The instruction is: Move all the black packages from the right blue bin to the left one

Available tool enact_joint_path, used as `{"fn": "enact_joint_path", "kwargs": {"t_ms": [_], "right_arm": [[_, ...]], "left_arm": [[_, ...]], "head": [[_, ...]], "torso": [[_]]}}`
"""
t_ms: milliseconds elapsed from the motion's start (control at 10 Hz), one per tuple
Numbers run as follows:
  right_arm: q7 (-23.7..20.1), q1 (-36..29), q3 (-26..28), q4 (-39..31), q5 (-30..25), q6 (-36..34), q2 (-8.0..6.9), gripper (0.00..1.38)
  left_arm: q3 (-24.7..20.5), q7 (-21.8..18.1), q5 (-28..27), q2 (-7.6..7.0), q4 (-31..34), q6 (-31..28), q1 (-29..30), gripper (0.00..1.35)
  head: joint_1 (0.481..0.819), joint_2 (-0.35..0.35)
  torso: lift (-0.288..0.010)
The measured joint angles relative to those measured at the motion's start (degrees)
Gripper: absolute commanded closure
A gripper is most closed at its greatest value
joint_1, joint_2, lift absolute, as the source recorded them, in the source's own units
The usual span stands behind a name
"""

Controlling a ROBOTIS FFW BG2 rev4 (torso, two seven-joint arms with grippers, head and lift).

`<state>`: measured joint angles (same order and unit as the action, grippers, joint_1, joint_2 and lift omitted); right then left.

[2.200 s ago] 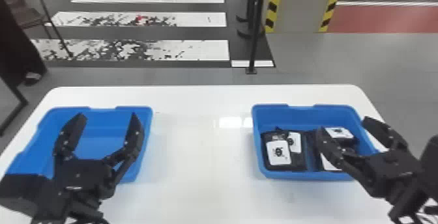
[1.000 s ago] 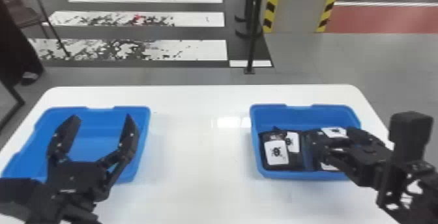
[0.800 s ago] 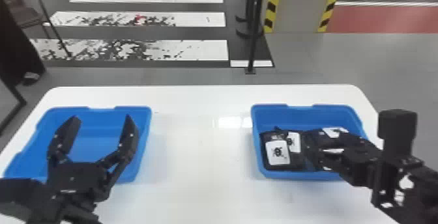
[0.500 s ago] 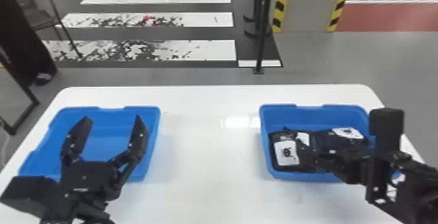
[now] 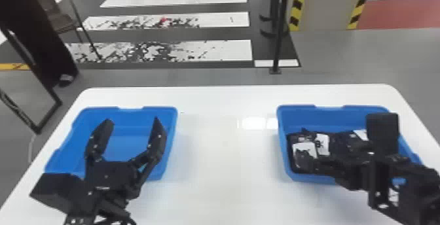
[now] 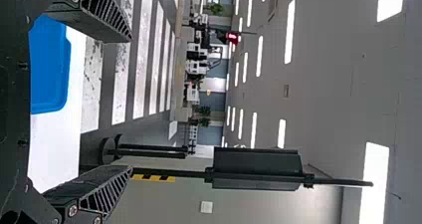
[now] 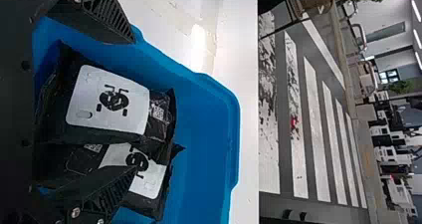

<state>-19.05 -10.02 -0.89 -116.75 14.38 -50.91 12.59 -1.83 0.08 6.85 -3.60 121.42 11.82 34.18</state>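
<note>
In the head view my left gripper is parked open over the left blue bin, whose visible floor is bare. My right gripper reaches in from the right, low over the right blue bin. That bin holds black packages with white labels, among them a front-left package partly behind a finger. The right wrist view has the right gripper open, a labelled package between its fingers and a second package partly behind one finger. The left wrist view also shows the left gripper open.
A white table carries both bins, with a wide stretch between them. The right bin's rim stands beyond the packages. Behind the table are a black pole and a dark-clothed person at the far left.
My right gripper has swung from the right bin's right part to the left packages, its arm turning. The left gripper has stayed over its bin. The head view has shifted slightly.
</note>
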Motion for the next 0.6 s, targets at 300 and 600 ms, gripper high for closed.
{"fn": "enact_joint_path", "kwargs": {"t_ms": [300,600], "right_arm": [[0.07,0.26,-0.59,0.64,-0.73,-0.13,0.07,0.15],[0.07,0.85,-0.6,2.34,-0.99,-0.53,0.16,0.21]], "left_arm": [[0.0,-0.08,0.0,0.0,-0.13,0.11,-0.01,0.14],[0.0,-0.28,0.0,0.0,-0.48,0.35,-0.01,0.14]], "head": [[0.695,0.106],[0.695,0.099]], "torso": [[-0.154],[-0.154]]}}
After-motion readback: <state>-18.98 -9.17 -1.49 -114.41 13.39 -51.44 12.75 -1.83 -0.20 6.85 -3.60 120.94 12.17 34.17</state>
